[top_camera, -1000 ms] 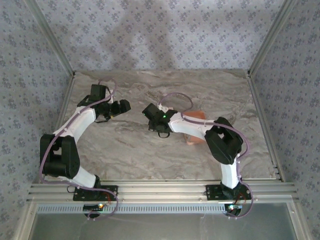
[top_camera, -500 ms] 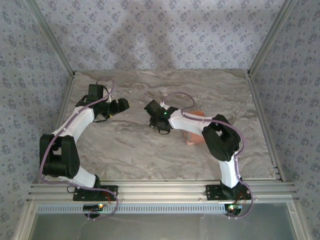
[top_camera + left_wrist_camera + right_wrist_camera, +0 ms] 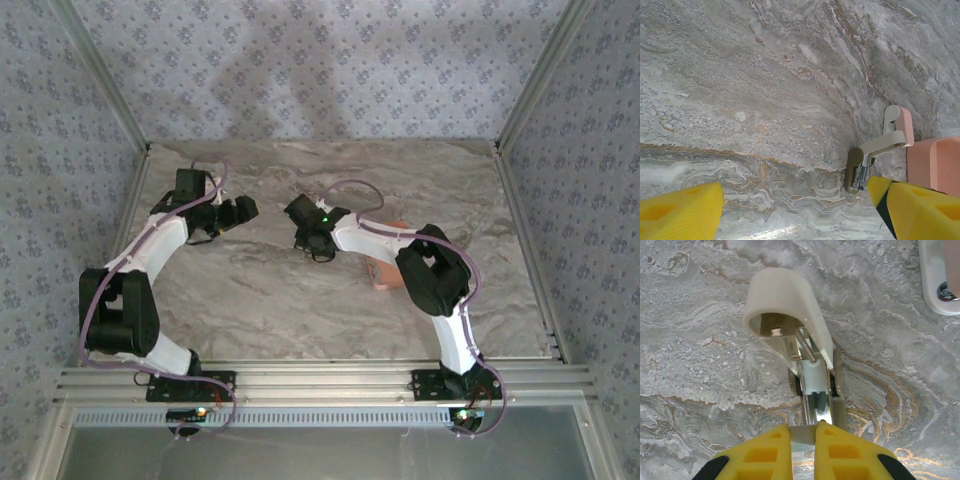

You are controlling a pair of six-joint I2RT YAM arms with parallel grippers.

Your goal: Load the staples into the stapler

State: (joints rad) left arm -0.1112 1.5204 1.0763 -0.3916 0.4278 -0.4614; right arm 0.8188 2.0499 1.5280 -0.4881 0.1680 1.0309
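Note:
The stapler (image 3: 812, 372) lies open on the marble table, its pale lid (image 3: 785, 305) swung up and its metal channel bare. My right gripper (image 3: 803, 437) is shut on a thin metal strip of staples (image 3: 803, 434), held at the near end of that channel. In the left wrist view the stapler (image 3: 887, 141) sits at the right, just beyond my right-hand yellow finger (image 3: 920, 210). My left gripper (image 3: 795, 215) is open with only bare table between its fingers. From above, the left gripper (image 3: 243, 210) and right gripper (image 3: 303, 228) face each other a short way apart.
A salmon tray (image 3: 935, 162) lies just right of the stapler, and from above the tray (image 3: 385, 275) is partly under my right arm. A whitish rounded piece (image 3: 935, 282) sits at the top right of the right wrist view. Metal frame posts edge the table.
My right arm has shifted a little to the left and farther in, carrying the staples. The left arm has barely moved.

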